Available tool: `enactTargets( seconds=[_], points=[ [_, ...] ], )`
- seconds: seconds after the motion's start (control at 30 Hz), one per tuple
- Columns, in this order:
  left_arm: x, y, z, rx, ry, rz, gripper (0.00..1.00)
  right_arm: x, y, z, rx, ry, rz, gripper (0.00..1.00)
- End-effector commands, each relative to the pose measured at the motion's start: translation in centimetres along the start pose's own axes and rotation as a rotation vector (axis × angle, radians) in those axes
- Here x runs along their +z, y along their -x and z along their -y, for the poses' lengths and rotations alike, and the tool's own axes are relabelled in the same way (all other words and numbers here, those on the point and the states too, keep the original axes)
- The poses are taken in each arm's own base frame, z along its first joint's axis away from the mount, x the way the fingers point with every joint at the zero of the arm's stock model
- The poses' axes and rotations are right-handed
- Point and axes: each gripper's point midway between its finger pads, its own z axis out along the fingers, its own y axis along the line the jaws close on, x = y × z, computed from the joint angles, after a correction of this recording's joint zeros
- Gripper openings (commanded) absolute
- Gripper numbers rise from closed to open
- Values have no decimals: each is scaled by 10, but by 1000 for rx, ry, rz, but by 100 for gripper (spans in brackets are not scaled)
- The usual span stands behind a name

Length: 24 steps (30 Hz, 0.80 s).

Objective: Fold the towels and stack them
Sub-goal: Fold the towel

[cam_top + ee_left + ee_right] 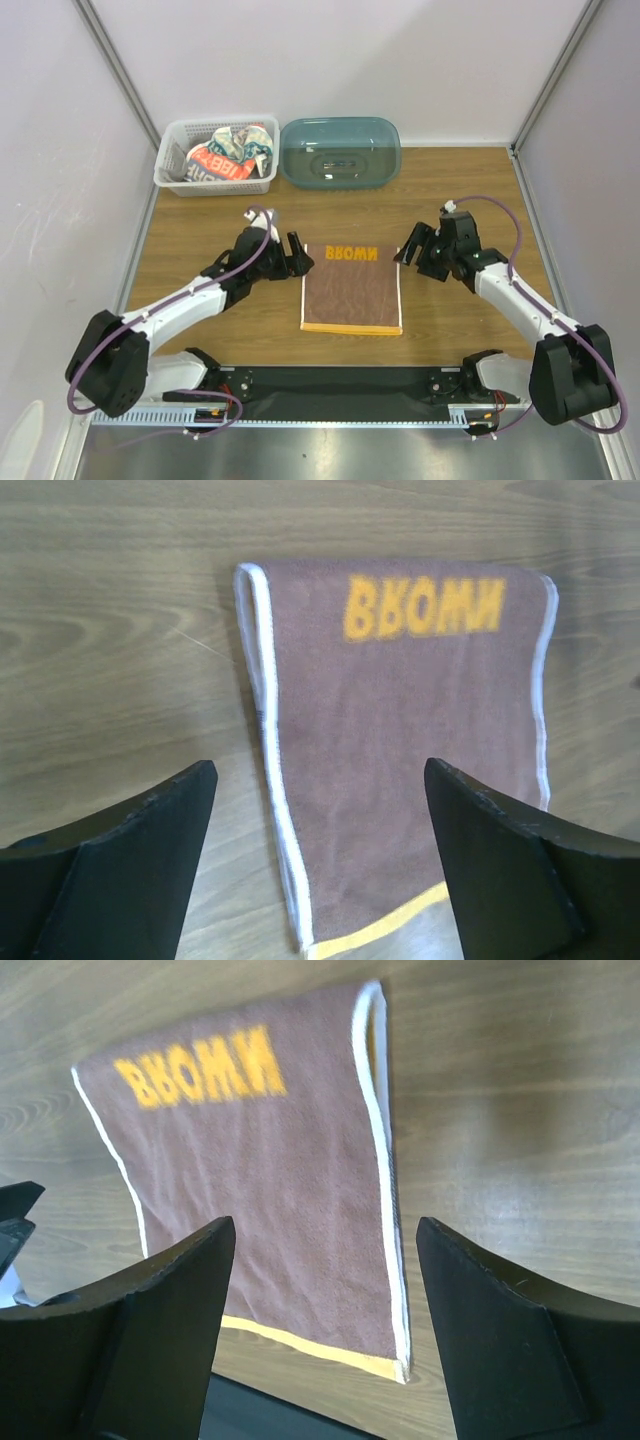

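The brown towel point(352, 290) lies flat and folded on the table centre, orange lettering at its far end, orange edge at its near end. It also shows in the left wrist view point(400, 730) and the right wrist view point(260, 1170). My left gripper point(297, 255) is open and empty, just above the towel's far left corner point(315, 860). My right gripper point(408, 250) is open and empty, just above the far right corner point(325, 1330). The white printed towel point(228, 152) lies bunched in the basket. I cannot make out the grey towel.
The white lattice basket point(215, 184) stands at the back left. The teal oval tub point(340, 152) stands beside it at the back centre. A black strip point(340, 385) runs along the near table edge between the arm bases. Walls close in left, right and behind.
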Motion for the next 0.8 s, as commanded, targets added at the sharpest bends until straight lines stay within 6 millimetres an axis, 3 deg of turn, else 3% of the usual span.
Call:
enactTargets(
  seconds=[0.0, 0.07, 0.13, 0.2, 0.43, 0.63, 0.77],
  points=[
    [-8, -30, 1, -109, -58, -57, 89, 1, -23, 14, 44, -18, -42, 79],
    [-15, -44, 6, -174, -116, -68, 84, -7, -35, 14, 74, 8, -52, 79],
    [-27, -66, 5, -223, -131, -90, 84, -11, -60, 23, 115, 7, -107, 79],
    [-35, -90, -4, -253, -86, -142, 83, -21, -71, 30, 123, -10, -124, 79],
    [-57, -103, -10, -407, -95, -122, 74, -37, -86, 35, 142, -4, -137, 79],
    [-55, -117, -9, -497, -122, -116, 71, -34, -93, 31, 128, 40, -158, 78],
    [-53, -126, -4, -513, -116, -137, 73, -31, -94, 26, 121, 74, -167, 77]
  ],
)
